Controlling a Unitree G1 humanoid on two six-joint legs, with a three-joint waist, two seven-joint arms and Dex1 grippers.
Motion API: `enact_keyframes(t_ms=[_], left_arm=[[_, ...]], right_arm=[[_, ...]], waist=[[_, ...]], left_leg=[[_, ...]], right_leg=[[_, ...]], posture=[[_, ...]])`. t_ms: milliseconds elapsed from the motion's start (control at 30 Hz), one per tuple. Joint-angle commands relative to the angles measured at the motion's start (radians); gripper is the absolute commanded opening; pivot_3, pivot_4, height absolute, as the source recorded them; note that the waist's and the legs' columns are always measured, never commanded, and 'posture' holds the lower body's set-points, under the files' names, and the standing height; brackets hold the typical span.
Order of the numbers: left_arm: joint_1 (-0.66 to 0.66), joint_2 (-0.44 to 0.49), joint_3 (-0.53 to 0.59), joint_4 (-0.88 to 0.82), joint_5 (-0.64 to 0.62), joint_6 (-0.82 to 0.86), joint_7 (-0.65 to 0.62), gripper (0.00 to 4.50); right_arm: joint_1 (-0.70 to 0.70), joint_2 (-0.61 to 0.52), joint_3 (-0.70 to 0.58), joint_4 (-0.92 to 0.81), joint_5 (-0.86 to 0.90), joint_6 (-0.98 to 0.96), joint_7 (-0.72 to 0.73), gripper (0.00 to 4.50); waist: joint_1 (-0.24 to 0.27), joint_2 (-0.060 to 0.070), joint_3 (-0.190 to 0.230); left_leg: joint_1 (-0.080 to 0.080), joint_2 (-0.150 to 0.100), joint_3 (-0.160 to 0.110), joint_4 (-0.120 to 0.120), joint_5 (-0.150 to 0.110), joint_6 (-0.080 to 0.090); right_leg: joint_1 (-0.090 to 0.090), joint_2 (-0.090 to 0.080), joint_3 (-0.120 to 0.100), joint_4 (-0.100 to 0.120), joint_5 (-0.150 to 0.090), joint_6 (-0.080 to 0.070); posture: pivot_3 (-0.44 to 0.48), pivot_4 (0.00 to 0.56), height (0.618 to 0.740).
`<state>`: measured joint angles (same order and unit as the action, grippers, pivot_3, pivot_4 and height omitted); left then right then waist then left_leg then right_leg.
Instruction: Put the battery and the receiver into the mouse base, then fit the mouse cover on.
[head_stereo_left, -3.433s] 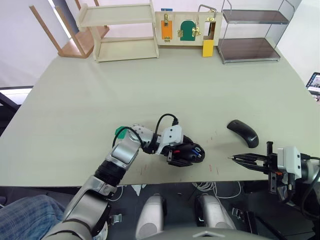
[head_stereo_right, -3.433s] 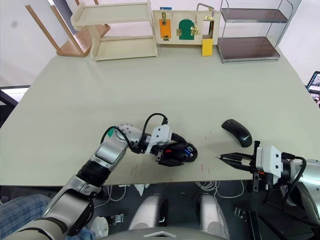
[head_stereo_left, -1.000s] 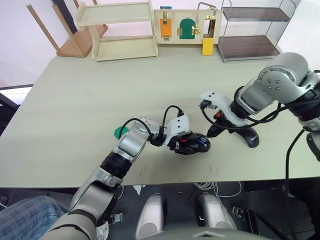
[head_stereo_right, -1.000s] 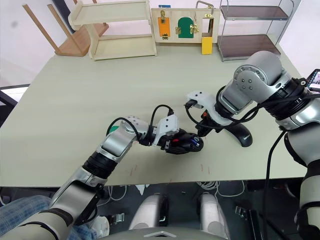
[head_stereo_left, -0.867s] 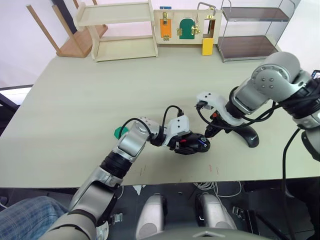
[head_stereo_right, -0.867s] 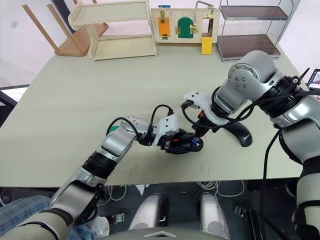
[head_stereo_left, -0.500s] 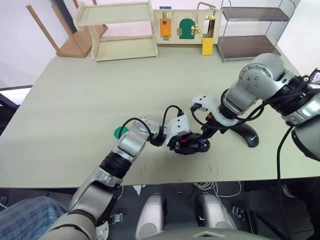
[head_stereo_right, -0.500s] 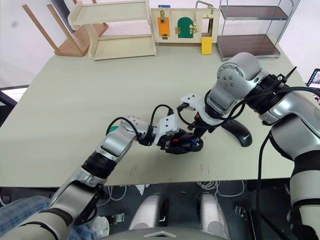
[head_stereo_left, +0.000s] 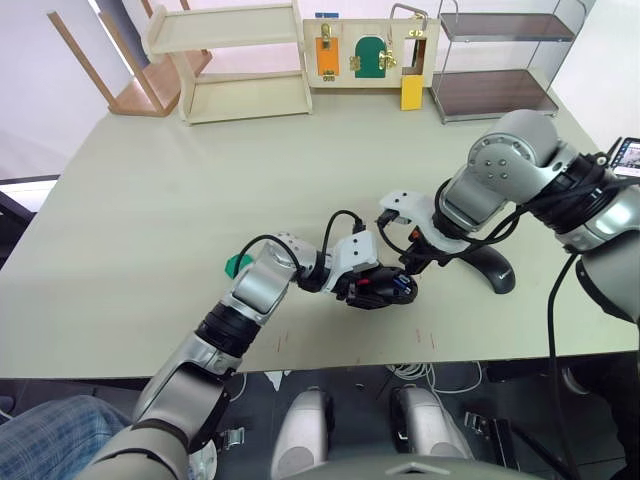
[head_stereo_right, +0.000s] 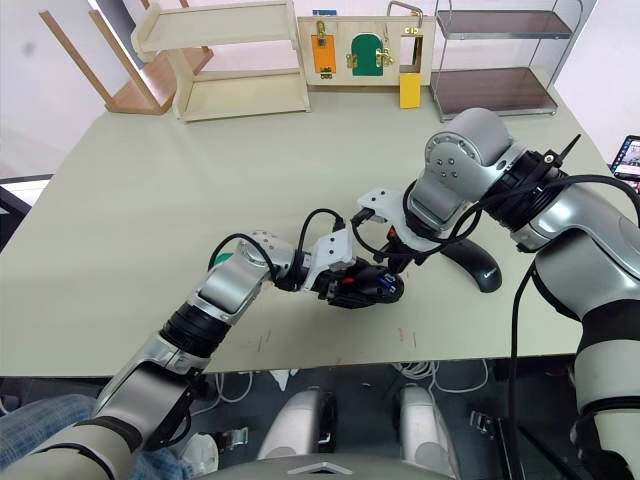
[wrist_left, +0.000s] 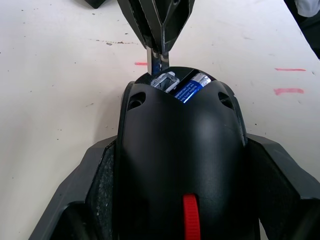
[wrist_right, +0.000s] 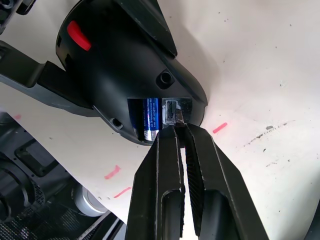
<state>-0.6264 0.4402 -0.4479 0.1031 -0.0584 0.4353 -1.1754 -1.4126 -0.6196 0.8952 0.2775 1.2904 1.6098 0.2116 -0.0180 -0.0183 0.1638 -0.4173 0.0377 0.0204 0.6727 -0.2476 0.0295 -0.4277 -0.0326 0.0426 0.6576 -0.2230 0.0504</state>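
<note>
You're mid-way thru the receiver step. Left gripper (head_stereo_left: 372, 290) has its fingers (wrist_left: 95, 185) clamped on both sides of the mouse base (head_stereo_right: 362, 283), holding it on the table (head_stereo_left: 150, 220) near the front edge. Battery (wrist_right: 150, 119) already sits in its slot at the open rear of the base, blue label showing. Receiver (wrist_right: 174, 112), the small metal plug, is in the slot right beside the battery, touching the tips of the right gripper (wrist_right: 180, 131). Right jaws are nearly closed w/ only a thin slit between them, pinching the receiver's outer end as far as I can judge; can't tell how deep it's seated.

To do this well: keep the left grip firm so the base doesn't slide or pivot when you push. Push along the slot's own line, not across it, since the plug looks a snug fit and any tilt prob jams it against the slot wall or nudges the battery. Go slow, short strokes. Once it looks flush w/ the battery end, ease the right jaws apart before pulling back, else you may drag it out again. Check in the right wrist view that nothing sticks up proud, or the cover won't seat.

Mouse cover (head_stereo_left: 486, 266) lies on the table just beyond the right arm, near the base but apart from it, untouched; that's next
</note>
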Motion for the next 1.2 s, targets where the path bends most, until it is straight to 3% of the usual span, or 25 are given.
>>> enact_keyframes(t_ms=[33, 1200], left_arm=[[0.015, 0.015, -0.025, -0.004, 0.021, 0.015, -0.003, 3.03], [0.024, 0.027, -0.024, -0.028, 0.012, 0.033, -0.004, 3.03]], right_arm=[[-0.007, -0.007, -0.006, -0.029, -0.001, 0.005, 0.013, 0.00], [0.054, 0.027, -0.014, -0.092, -0.185, 0.005, 0.099, 0.00]], waist=[[0.000, 0.000, 0.000], [-0.002, 0.000, 0.000]], left_leg=[[0.000, 0.000, 0.000, 0.000, 0.000, 0.000], [-0.001, 0.000, 0.000, -0.001, 0.000, 0.000]], right_leg=[[0.000, 0.000, 0.000, 0.000, 0.000, 0.000], [-0.002, 0.001, 0.000, 0.000, 0.000, 0.000]], posture=[[0.000, 0.150, 0.740], [0.000, 0.150, 0.740]])
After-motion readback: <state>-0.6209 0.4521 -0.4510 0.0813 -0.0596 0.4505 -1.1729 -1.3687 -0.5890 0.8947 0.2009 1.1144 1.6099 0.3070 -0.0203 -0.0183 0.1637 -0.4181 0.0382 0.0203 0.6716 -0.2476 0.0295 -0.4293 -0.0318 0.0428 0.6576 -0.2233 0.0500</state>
